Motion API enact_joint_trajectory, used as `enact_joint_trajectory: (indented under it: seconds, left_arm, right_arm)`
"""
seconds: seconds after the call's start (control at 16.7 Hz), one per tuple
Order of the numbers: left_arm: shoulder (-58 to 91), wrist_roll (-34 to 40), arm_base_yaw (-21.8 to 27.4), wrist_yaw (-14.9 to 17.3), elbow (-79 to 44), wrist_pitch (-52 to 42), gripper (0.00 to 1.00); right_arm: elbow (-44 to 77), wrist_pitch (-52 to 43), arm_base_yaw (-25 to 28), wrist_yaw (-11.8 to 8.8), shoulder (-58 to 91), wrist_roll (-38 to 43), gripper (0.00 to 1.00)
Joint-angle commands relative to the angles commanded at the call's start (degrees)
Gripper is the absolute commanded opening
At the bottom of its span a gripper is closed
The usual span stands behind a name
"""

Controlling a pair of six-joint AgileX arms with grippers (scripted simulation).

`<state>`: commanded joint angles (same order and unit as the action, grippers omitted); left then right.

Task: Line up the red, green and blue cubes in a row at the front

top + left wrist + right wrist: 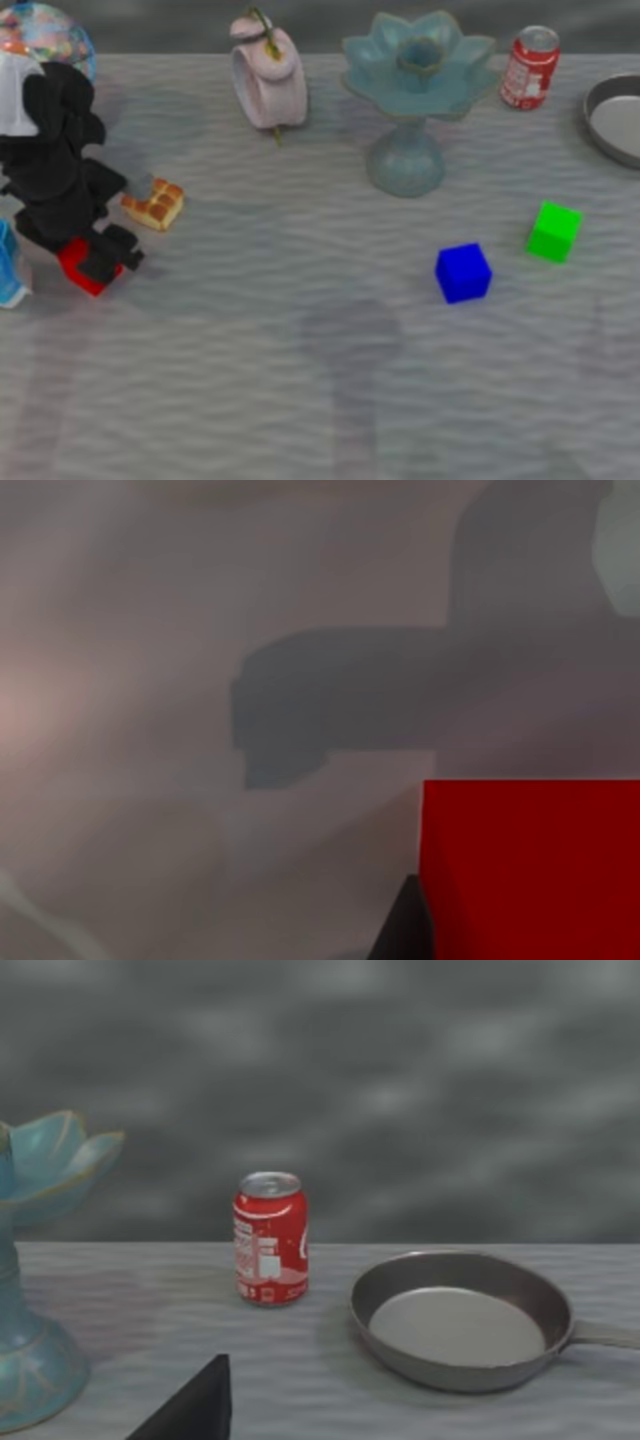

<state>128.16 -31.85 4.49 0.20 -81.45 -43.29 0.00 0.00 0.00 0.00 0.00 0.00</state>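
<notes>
Your left hand (97,262) was at the table's (300,380) left edge, low over the red cube (80,268), its dark fingers lying across the cube's right side; whether they had closed on it I could not tell, since the left wrist view showed only one red face (530,870) filling a corner and a dark finger edge beside it. The cube sat just beside the tan waffle-like block (155,204), so you had little room on that side. The blue cube (463,272) and the green cube (554,231) stood right of centre, near each other but apart, both forward of the blue flower-shaped stand (410,100). By my judgement all three would handle alike: light, stiff, smooth-faced, not fragile, best pinched on two opposite flat faces near the middle, never corner to corner. Being cubes they had no long axis; each sat slightly turned against the table's edges, so you would have matched the fingers to its faces. Your right arm was parked off the top view, its camera looking at the red soda can (270,1238) and the frying pan (462,1318); only a dark fingertip showed, so I could not tell its opening.
</notes>
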Motion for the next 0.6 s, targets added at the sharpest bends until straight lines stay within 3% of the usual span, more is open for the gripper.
enact_joint_trajectory:
  seconds: [0.6]
  left_arm:
    - [-8.05, 0.62, -1.09, 0.72, -7.59, -14.43, 0.0]
  right_arm:
    - [0.0, 0.0, 0.0, 0.0, 0.0, 0.0, 1.0]
